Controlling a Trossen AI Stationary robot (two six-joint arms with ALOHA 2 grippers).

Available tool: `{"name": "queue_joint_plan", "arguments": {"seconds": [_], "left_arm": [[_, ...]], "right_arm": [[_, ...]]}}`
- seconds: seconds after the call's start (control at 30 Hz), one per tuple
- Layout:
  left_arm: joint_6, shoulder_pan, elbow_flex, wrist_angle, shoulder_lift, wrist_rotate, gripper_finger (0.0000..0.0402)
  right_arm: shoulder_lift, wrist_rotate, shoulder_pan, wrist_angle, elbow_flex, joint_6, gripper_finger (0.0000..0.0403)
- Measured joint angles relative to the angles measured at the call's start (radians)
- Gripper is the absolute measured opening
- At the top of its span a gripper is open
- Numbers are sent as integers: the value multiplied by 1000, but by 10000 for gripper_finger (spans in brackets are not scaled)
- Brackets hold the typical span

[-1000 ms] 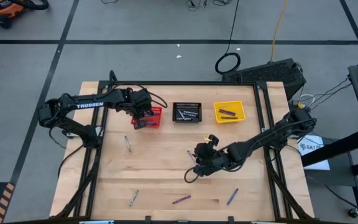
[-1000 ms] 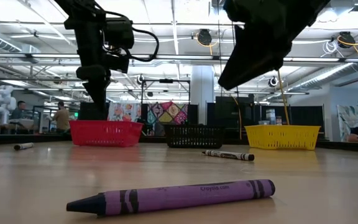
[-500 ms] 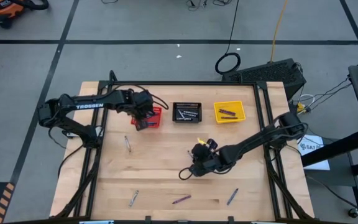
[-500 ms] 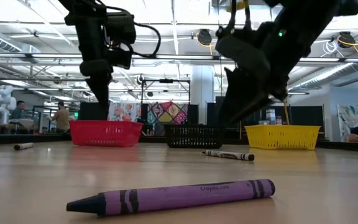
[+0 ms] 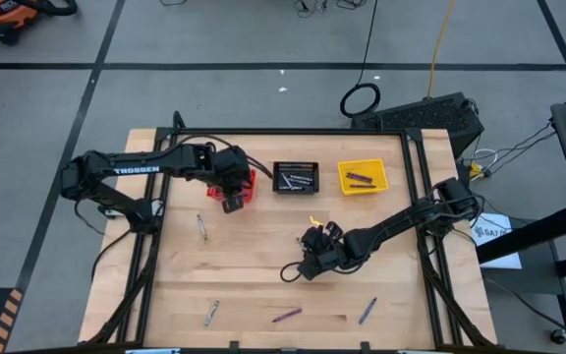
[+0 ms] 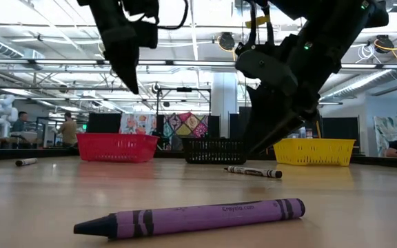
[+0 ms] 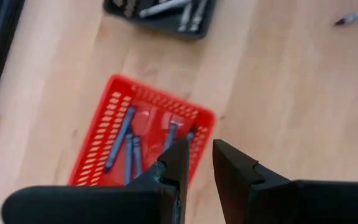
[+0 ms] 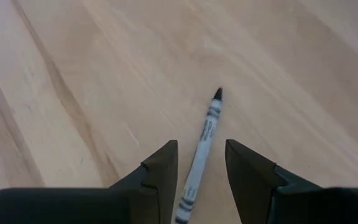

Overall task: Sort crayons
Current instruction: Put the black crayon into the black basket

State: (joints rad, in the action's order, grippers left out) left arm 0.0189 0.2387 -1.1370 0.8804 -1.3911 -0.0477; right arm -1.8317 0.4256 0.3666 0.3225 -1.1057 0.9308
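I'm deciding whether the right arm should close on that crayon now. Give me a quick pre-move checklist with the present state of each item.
1. Right gripper open: ok, a gap shows between its fingers.
2. Grey crayon lined up with that gap: ok, it lies on the wood running between the fingers in the right wrist view.
3. Gripper low enough to pinch: nearly, the low view shows its fingertips close to the table.
4. Nothing else beside the crayon: ok, only bare table around it.
5. Left gripper out of the way: ok, it hangs open over the red basket, holding nothing.
6. Black basket reachable: ok, nothing lies between.
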Motion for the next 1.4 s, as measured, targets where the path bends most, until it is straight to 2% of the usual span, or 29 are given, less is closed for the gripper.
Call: {"name": "queue_joint_plan", "arguments": {"seconds": [0.33,0.57,0.77,0.9,1.1,1.4], "left_arm": [[120,-125,-51,1,0,188,70],[134,-223,-51,1,0,213,70],[134,-255,-51,1,0,213,70],[139,-266,-51,1,0,212,70],[211,-283,-51,15,0,212,70],[212,-333,-36,88,0,208,70]], "right_arm": [[-8,-10,-8,19,0,0,118],[-71,-32,-18,-8,0,3,118],[-100,-52,-26,6,-4,23,118],[-118,-70,-28,27,-4,23,92],[-119,-107,-32,53,-2,-4,12],[-79,-150,-52,62,-1,-76,4]]}}
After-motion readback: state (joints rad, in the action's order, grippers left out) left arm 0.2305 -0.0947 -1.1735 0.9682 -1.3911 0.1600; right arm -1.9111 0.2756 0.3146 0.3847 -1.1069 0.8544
